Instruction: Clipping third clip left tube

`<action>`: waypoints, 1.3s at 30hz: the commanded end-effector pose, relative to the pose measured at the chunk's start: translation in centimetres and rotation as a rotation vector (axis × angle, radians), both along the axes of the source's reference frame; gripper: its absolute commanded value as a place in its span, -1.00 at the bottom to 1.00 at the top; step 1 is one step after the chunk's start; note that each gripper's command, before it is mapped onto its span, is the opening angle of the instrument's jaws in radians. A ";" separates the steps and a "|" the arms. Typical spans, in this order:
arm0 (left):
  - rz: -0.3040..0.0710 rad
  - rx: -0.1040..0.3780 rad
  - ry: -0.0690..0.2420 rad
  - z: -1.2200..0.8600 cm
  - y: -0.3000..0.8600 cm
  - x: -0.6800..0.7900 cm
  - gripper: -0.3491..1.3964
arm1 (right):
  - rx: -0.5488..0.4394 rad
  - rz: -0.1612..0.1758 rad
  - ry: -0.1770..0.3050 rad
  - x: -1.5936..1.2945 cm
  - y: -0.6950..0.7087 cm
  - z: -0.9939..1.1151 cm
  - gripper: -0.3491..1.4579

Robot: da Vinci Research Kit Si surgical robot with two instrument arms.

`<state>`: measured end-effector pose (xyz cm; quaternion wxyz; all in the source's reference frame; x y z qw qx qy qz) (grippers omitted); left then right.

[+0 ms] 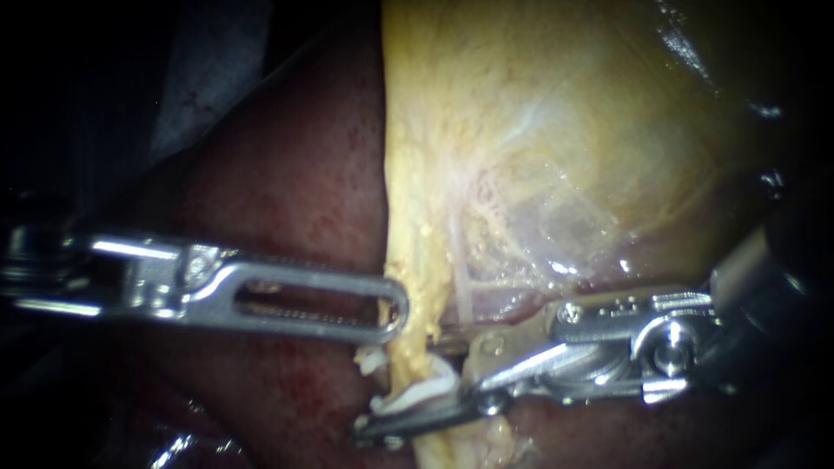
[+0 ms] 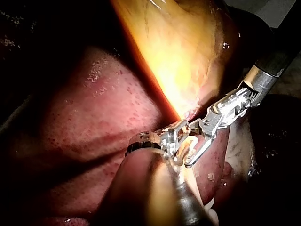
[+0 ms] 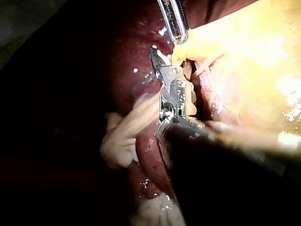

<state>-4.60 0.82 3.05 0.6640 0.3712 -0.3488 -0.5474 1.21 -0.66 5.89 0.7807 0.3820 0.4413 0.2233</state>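
The left instrument comes in from the left edge at mid-height over the dark red liver. Its slotted jaws lie together, and their tip touches the left border of the yellow tissue that hangs below the gallbladder. That tissue narrows into the left tube, which runs down the lower centre of the frame. The right instrument enters from the right edge, low in the frame. Its jaws stand apart and straddle the tube from the right. A white clip lies across the tube between them, against the lower jaw. The left wrist view shows the same gap between those jaws. A smaller white piece sits at the tube's left edge, just above the clip
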 end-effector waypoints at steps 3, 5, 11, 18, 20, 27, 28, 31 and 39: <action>0.000 0.000 -0.001 0.01 0.00 0.01 -1.00 | 0.005 0.001 0.001 -0.01 0.07 -0.07 -0.05; 0.001 0.000 -0.001 0.02 0.01 0.01 -1.00 | 0.009 0.002 0.001 -0.01 0.11 -0.11 -0.06; 0.001 0.000 -0.001 0.03 0.02 0.01 -1.00 | 0.017 0.000 0.002 0.01 0.20 -0.17 -0.08; 0.000 0.000 -0.001 0.03 0.02 0.01 -1.00 | 0.016 0.001 0.001 0.02 0.20 -0.16 -0.09; 0.000 0.000 -0.001 0.03 0.02 0.01 -1.00 | 0.016 0.001 0.001 0.03 0.20 -0.16 -0.12; 0.000 0.000 0.000 0.04 0.01 0.01 -1.00 | 0.086 0.037 -0.028 0.02 0.23 -0.13 -0.74; 0.000 0.000 0.000 0.04 0.01 0.01 -1.00 | 0.084 0.039 -0.029 0.02 0.24 -0.12 -0.84; 0.000 0.000 0.000 0.04 0.02 0.00 -1.00 | 0.094 0.043 -0.033 0.01 0.28 -0.08 -1.00; 0.000 0.000 0.000 0.04 0.02 0.00 -1.00 | 0.099 0.044 -0.034 -0.02 0.31 -0.06 -1.00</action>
